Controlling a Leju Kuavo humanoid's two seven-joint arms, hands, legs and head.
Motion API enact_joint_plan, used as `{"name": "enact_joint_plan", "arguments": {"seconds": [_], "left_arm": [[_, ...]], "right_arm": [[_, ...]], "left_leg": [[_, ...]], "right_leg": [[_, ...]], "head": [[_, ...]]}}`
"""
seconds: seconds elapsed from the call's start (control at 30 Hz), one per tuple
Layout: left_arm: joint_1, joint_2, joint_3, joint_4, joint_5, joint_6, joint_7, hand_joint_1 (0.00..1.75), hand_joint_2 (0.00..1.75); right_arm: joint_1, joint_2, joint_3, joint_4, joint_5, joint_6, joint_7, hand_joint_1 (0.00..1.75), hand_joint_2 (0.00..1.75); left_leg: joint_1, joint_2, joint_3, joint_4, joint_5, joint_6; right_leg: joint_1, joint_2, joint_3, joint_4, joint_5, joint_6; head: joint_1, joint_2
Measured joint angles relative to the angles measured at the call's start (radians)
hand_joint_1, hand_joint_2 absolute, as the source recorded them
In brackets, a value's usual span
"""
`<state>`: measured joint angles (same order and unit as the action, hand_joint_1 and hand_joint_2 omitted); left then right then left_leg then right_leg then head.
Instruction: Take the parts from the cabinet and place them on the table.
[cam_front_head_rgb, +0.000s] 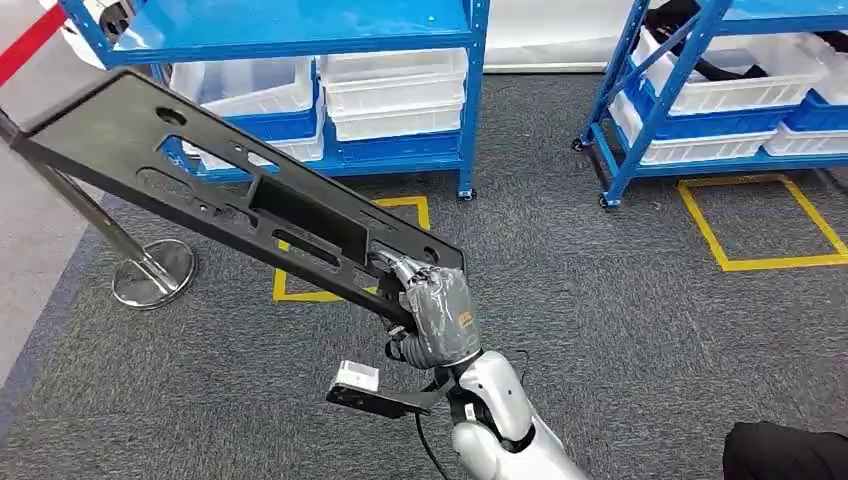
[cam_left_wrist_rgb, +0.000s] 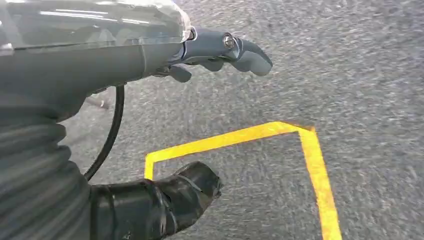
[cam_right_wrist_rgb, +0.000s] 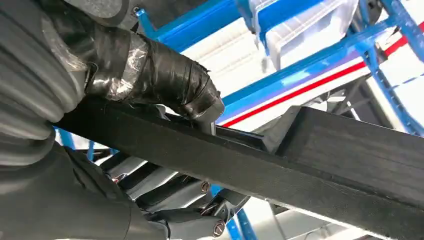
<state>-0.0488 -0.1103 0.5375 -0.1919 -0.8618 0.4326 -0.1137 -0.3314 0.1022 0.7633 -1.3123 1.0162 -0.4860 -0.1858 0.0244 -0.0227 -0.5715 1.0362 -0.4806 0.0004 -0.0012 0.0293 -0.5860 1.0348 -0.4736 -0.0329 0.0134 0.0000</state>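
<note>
black part (cam_front_head_rgb: 230, 190) gripped by right hand (cam_front_head_rgb: 435, 305), left hand (cam_left_wrist_rgb: 220, 50) open, white bins (cam_front_head_rgb: 395, 90) on blue rack (cam_front_head_rgb: 300, 40)

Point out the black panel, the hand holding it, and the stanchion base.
Black panel (cam_front_head_rgb: 200, 170): head view, flat top face.
Right hand (cam_front_head_rgb: 435, 305): head view, back of hand.
Stanchion base (cam_front_head_rgb: 152, 274): head view, round metal foot.
</note>
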Motion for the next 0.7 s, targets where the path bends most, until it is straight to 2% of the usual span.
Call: {"name": "enact_joint_plan", "arguments": {"seconds": [0.03,0.13,0.17,0.2,0.23,0.3,0.33,0.37,0.4,0.47,0.5,0.53,0.57,0.63,0.67,0.7], "left_arm": [[0.000,0.001,0.001,0.000,0.000,0.000,-0.001,0.00,1.75],[-0.003,0.001,0.001,0.000,-0.006,0.000,-0.002,0.00,1.75],[-0.003,-0.002,0.001,0.000,-0.008,0.000,-0.002,0.00,1.75],[-0.003,-0.004,0.002,0.000,-0.008,0.001,-0.002,0.00,1.75],[-0.003,-0.005,0.002,0.000,-0.010,0.001,-0.002,0.00,1.75],[-0.001,-0.005,0.003,0.000,-0.010,0.002,-0.002,0.00,1.75],[-0.001,-0.005,0.003,0.000,-0.011,0.002,-0.002,0.00,1.75],[-0.002,-0.005,0.004,0.000,-0.011,0.002,-0.002,0.00,1.75],[-0.002,-0.005,0.005,0.000,-0.011,0.002,-0.002,0.00,1.75],[-0.002,-0.009,0.005,0.000,-0.013,0.002,-0.002,0.00,1.75],[-0.001,-0.010,0.006,0.000,-0.015,0.002,-0.002,0.00,1.75],[-0.001,-0.010,0.008,0.000,-0.016,0.002,-0.002,0.00,1.75],[-0.001,-0.010,0.011,0.000,-0.017,0.002,-0.002,0.00,1.75],[-0.002,-0.010,0.018,0.000,-0.017,0.003,-0.002,0.00,1.75],[-0.002,-0.010,0.021,0.000,-0.017,0.005,-0.002,0.00,1.75],[-0.002,-0.010,0.022,0.000,-0.017,0.008,-0.002,0.00,1.75]], "right_arm": [[-0.001,0.000,-0.002,-0.003,0.000,-0.003,0.000,1.75,1.75],[0.007,-0.002,-0.008,-0.008,0.000,-0.006,0.000,1.75,1.75],[0.009,-0.003,-0.010,-0.010,0.000,-0.007,0.000,1.75,1.75],[0.012,-0.005,-0.014,-0.011,0.000,-0.008,0.000,1.75,1.75],[0.012,-0.007,-0.018,-0.014,0.000,-0.009,-0.001,1.75,1.75],[0.017,-0.010,-0.025,-0.016,0.000,-0.016,-0.002,1.75,1.75],[0.025,-0.013,-0.028,-0.016,0.000,-0.018,-0.002,1.75,1.75],[0.033,-0.016,-0.032,-0.016,0.000,-0.022,-0.003,1.75,1.75],[0.041,-0.018,-0.036,-0.017,0.000,-0.028,-0.005,1.75,1.75],[0.060,-0.022,-0.042,-0.030,-0.002,-0.043,-0.013,1.75,1.75],[0.068,-0.023,-0.043,-0.039,-0.004,-0.053,-0.018,1.75,1.75],[0.072,-0.023,-0.043,-0.045,-0.005,-0.060,-0.021,1.75,1.75],[0.077,-0.023,-0.044,-0.051,-0.005,-0.065,-0.022,1.75,1.75],[0.096,-0.024,-0.049,-0.061,-0.007,-0.074,-0.025,1.75,1.75],[0.109,-0.024,-0.051,-0.071,-0.007,-0.084,-0.031,1.75,1.75],[0.125,-0.024,-0.051,-0.086,-0.007,-0.094,-0.036,1.75,1.75]], "left_leg": [[-0.002,-0.004,0.012,-0.019,-0.004,0.001],[-0.009,0.004,0.009,-0.017,-0.002,0.005],[0.002,0.011,0.014,-0.034,0.008,0.016],[0.002,0.020,0.017,-0.041,0.013,0.021],[0.003,0.022,0.015,-0.041,0.014,0.027],[0.001,0.033,0.013,-0.041,0.014,0.030],[0.001,0.037,0.012,-0.040,0.014,0.030],[0.001,0.041,0.013,-0.040,0.013,0.030],[0.001,0.045,0.013,-0.039,0.012,0.028],[0.005,0.052,0.014,-0.032,0.007,0.020],[0.004,0.055,0.013,-0.025,0.002,0.012],[-0.004,0.058,0.008,-0.017,-0.003,0.005],[-0.005,0.061,0.007,-0.018,-0.002,0.000],[-0.001,0.070,0.013,-0.023,0.000,-0.010],[0.000,0.075,0.016,-0.024,-0.002,-0.017],[0.003,0.063,0.011,-0.012,-0.019,-0.021]], "right_leg": [[0.007,0.004,-0.007,0.006,0.000,0.005],[-0.002,0.014,-0.012,-0.001,0.010,0.022],[0.005,0.015,-0.012,0.002,0.006,0.030],[0.002,0.000,-0.019,0.019,-0.010,0.034],[0.001,-0.011,-0.039,0.063,-0.043,0.037],[-0.006,-0.016,-0.113,0.225,-0.122,0.044],[-0.009,-0.017,-0.143,0.287,-0.140,0.048],[-0.013,-0.018,-0.149,0.300,-0.132,0.051],[-0.015,-0.020,-0.134,0.270,-0.105,0.053],[-0.018,-0.034,-0.050,0.106,-0.019,0.053],[-0.018,-0.057,-0.008,0.018,0.002,0.050],[-0.005,-0.070,-0.005,0.008,-0.009,0.045],[-0.008,-0.057,-0.009,0.010,-0.006,0.038],[-0.003,-0.047,-0.011,0.011,-0.006,0.030],[-0.006,-0.041,-0.010,0.003,-0.002,0.021],[-0.012,-0.040,-0.005,-0.002,0.003,0.015]], "head": [[0.000,0.000],[0.000,0.000],[0.000,0.000],[0.002,0.000],[0.004,0.000],[0.003,0.000],[0.004,0.000],[0.003,0.000],[0.004,0.000],[0.004,0.000],[0.004,0.000],[0.003,0.000],[0.000,0.000],[0.001,0.000],[0.002,0.000],[0.001,0.000]]}}
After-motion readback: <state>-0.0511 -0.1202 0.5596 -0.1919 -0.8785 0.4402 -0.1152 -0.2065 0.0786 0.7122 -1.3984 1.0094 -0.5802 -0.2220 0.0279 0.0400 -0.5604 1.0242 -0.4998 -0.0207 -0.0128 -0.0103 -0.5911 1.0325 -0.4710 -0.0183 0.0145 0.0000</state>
